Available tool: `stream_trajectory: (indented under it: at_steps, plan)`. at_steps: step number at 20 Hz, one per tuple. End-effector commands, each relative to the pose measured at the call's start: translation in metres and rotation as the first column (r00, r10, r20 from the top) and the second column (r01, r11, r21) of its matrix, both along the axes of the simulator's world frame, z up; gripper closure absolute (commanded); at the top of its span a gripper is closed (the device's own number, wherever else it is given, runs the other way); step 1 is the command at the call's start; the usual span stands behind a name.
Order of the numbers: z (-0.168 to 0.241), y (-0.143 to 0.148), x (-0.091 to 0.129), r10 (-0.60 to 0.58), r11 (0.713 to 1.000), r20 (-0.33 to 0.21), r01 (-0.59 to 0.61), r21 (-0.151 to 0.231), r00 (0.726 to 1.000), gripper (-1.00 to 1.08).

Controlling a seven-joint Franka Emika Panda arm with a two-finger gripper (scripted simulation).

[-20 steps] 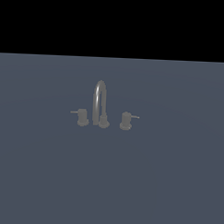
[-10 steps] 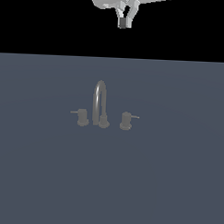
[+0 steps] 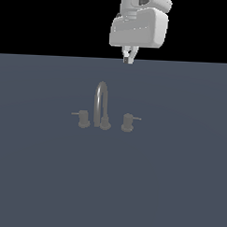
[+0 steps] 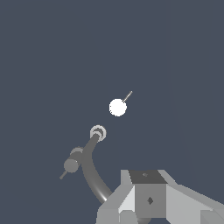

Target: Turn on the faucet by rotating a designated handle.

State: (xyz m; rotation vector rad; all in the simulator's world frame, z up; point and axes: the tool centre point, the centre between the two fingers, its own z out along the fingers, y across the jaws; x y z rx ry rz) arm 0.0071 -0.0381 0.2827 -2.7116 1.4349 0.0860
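Note:
The faucet (image 3: 101, 105) is small and dull grey, with a tall arched spout and two stubby knobs, and stands mid-surface. The designated handle (image 3: 128, 122) is the knob on the exterior view's right, its thin lever (image 3: 136, 118) pointing right. The twin knob (image 3: 83, 119) has a leftward lever. My gripper (image 3: 128, 58) hangs high above and beyond the faucet, roughly over the designated handle, touching nothing. Its fingers meet at the tips, shut and empty. In the wrist view the nearest knob shows as a white disc (image 4: 117, 107) with its lever, beside the spout (image 4: 90, 164) and my gripper (image 4: 148, 194).
The faucet stands on a flat dark blue-grey surface (image 3: 177, 183) that fills the lower part of the exterior view. The background above it is black. The white hand body (image 3: 138, 27) sits at the top edge.
My arm has come into the exterior view from the top and moved lower, toward the faucet. The faucet and its levers have not moved.

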Motion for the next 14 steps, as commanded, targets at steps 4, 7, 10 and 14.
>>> stream_trajectory:
  at_steps: [4,7,10,14]
  plan:
    - [-0.052,-0.012,0.027,-0.177,0.984,-0.009,0.177,-0.012,0.984,1.08]
    - [-0.081,-0.020,0.039,-0.270,0.963,-0.011,0.270,-0.023,0.963,1.08]
    - [-0.112,-0.028,0.049,-0.361,0.932,-0.011,0.360,-0.036,0.933,1.08]
    - [-0.150,-0.038,0.059,-0.465,0.884,-0.006,0.464,-0.055,0.885,1.08]
